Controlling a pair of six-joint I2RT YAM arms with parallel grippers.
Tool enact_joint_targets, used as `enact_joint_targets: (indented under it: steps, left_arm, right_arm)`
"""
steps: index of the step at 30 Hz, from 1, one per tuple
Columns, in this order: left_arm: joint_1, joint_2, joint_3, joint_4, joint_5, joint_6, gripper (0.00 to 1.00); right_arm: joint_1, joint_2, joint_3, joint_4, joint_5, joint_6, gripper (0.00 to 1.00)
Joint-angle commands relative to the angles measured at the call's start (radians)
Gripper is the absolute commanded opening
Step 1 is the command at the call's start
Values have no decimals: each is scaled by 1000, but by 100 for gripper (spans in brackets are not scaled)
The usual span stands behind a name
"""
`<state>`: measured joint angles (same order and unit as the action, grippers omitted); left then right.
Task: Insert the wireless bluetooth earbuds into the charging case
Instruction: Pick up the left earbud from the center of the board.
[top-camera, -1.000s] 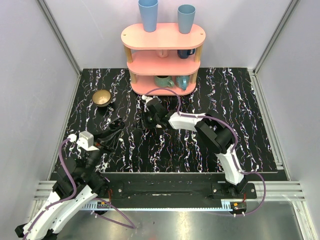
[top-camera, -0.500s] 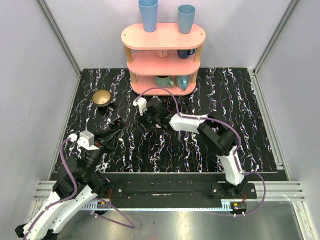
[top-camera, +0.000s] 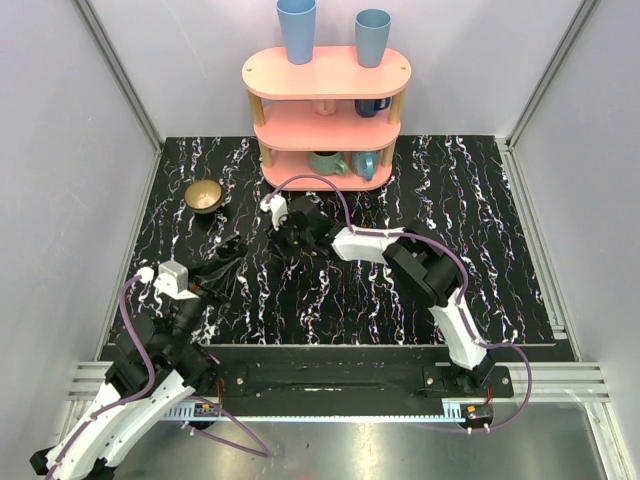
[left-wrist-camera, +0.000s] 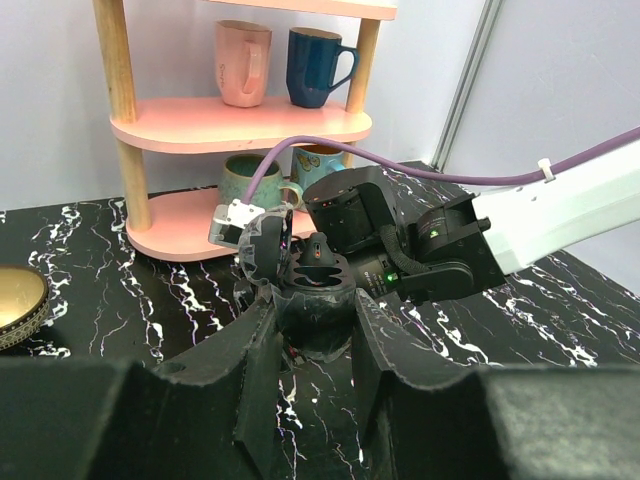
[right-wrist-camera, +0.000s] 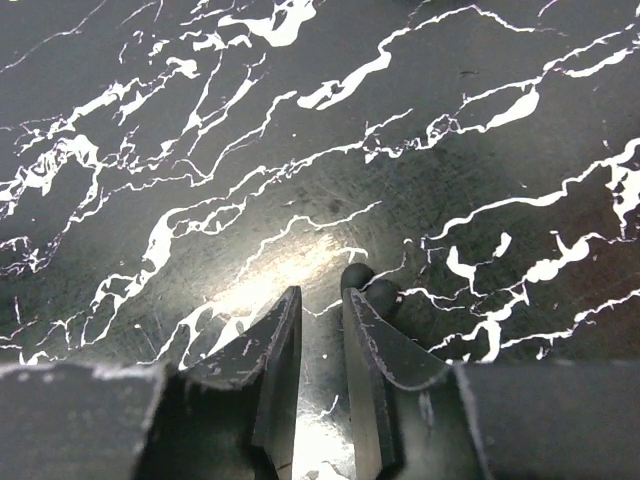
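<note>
No white earbuds and no white case show in any view; the charging case is a dark one, between my left gripper's fingers. My right gripper (top-camera: 293, 230) points down at the black marble table (top-camera: 480, 200), just in front of the pink shelf. In the right wrist view its fingers (right-wrist-camera: 283, 330) stand a narrow gap apart with only bare table between them (right-wrist-camera: 320, 292). Two small dark round shapes (right-wrist-camera: 368, 285) lie by the right fingertip; I cannot tell what they are. My left gripper (top-camera: 228, 262) holds the dark charging case, low over the table. In the left wrist view (left-wrist-camera: 315, 312) it faces the right gripper (left-wrist-camera: 320, 300).
A pink three-tier shelf (top-camera: 326, 70) stands at the back with mugs on its tiers and two blue cups (top-camera: 297, 28) on top. A gold bowl (top-camera: 204, 195) sits at the left. Grey walls and metal rails bound the table.
My right gripper has moved left and a little towards the shelf, and its wrist has turned so the white camera block now shows more. The left arm has not moved.
</note>
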<state>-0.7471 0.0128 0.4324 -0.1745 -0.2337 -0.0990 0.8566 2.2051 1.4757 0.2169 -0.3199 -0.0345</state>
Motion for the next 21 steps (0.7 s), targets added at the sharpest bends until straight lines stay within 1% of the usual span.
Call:
enact_joint_targets:
  steps: [1, 5, 8, 11, 15, 21]
  left_arm:
    - [-1, -169, 28, 32, -23, -2, 0]
    - [-1, -169, 26, 33, -23, -2, 0]
    - [-1, -169, 26, 32, -23, -4, 0]
    - [-1, -169, 26, 30, -23, -4, 0]
    - [-1, -168, 25, 33, -21, -7, 0]
    - [-1, -169, 23, 38, -18, -8, 0]
  right_arm:
    - [5, 25, 76, 21, -48, 28, 30]
    - [4, 51, 116, -34, -36, 123, 30]
    - [4, 73, 167, -105, -33, 156, 29]
    - [4, 71, 173, -134, -7, 165, 29]
    - [2, 38, 117, -102, 34, 125, 30]
    - [2, 68, 158, -175, 48, 117, 30]
